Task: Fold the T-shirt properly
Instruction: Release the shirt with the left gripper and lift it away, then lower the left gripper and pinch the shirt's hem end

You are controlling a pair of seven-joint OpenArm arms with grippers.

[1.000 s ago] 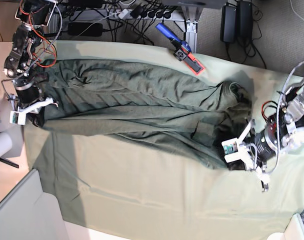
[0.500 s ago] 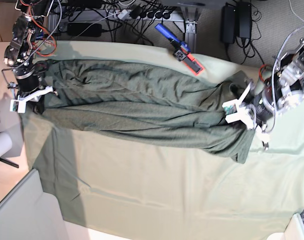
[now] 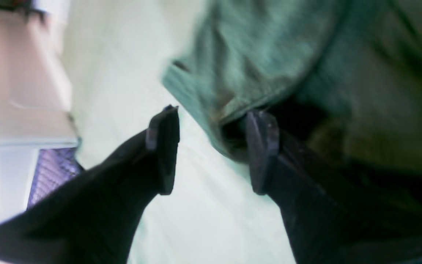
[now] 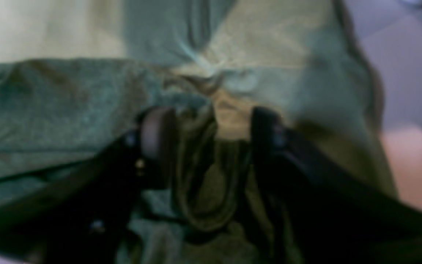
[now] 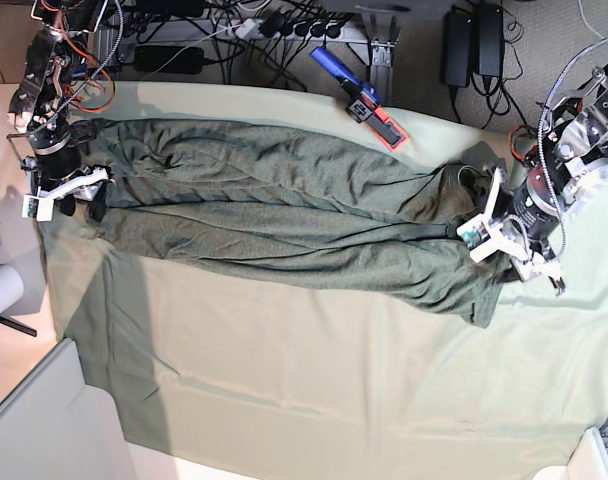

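A pale green sheet (image 5: pixel 284 380) covered the table; the T-shirt (image 5: pixel 284 215) lay across it, a blue-and-red tool (image 5: pixel 359 97) near its edge.

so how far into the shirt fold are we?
Early. Done: T-shirt is folded lengthwise into a long band on the pale sheet. In hand: left gripper is open at one end, right gripper is open with bunched fabric between its fingers at the other. Left: the crosswise folds.

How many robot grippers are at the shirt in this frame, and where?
2. The left gripper sits at the dark olive-green knit T-shirt's end on the base view's right; the right gripper at its opposite end.
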